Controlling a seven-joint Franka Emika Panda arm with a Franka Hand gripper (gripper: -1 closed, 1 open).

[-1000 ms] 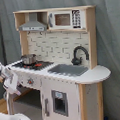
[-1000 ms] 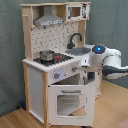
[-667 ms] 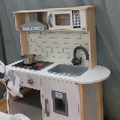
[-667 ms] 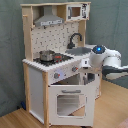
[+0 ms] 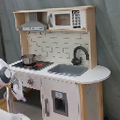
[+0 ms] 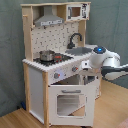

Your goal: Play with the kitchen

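The kitchen (image 5: 60,51) (image 6: 55,45) is a tall white and light-wood toy. It has a hood, a microwave (image 5: 69,18), a black faucet (image 5: 79,54) (image 6: 75,39), a grey sink (image 5: 69,69) and a pot (image 5: 28,59) (image 6: 47,55) on the stovetop. My white arm reaches in at the front of the kitchen, below the knobs (image 6: 57,75). The gripper (image 5: 18,92) (image 6: 88,75) hangs at the top edge of the oven door (image 6: 67,102). In the second exterior view that windowed door leans outward, ajar. In the first exterior view a dark opening (image 5: 31,97) shows beneath the stove.
A grey curtain hangs behind the kitchen in both exterior views. The wooden floor (image 6: 15,120) spreads in front. In the first exterior view a white rounded shape (image 5: 11,119) sits at the bottom left. A windowed lower door (image 5: 59,102) is closed under the sink.
The arm has shifted only slightly by the oven front. The door and the pot stand as before.
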